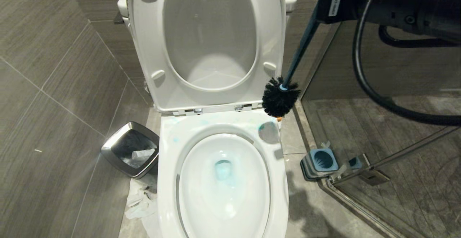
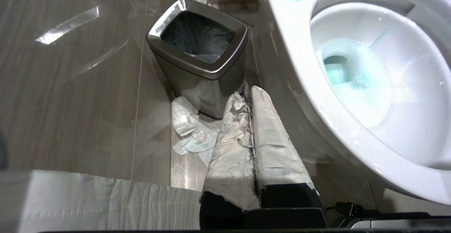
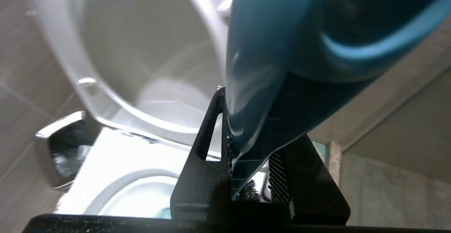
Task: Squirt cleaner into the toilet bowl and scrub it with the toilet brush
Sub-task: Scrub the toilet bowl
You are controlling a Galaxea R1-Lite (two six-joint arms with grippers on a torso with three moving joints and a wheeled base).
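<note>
The right claw (image 3: 246, 176) is gripping the brush (image 1: 281, 97) by its handle, its black head hanging beside the raised seat (image 1: 266, 43) above the bowl (image 1: 169, 180) rim's back right corner, cleaner (image 1: 223, 169) tinting the water, while the left claw (image 2: 250, 95) is sitting closed beside the bin (image 2: 197, 60).

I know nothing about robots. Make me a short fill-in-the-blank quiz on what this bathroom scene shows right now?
1. The right gripper is shut on the toilet brush's ____.
2. The brush's bristle head hangs over the toilet bowl's rim, and its bristles are coloured ____.
3. The water in the bowl is tinted ____ by the cleaner.
4. The waste bin stands on the robot's ____ of the bowl.

Missing words: handle; black; turquoise; left
</note>
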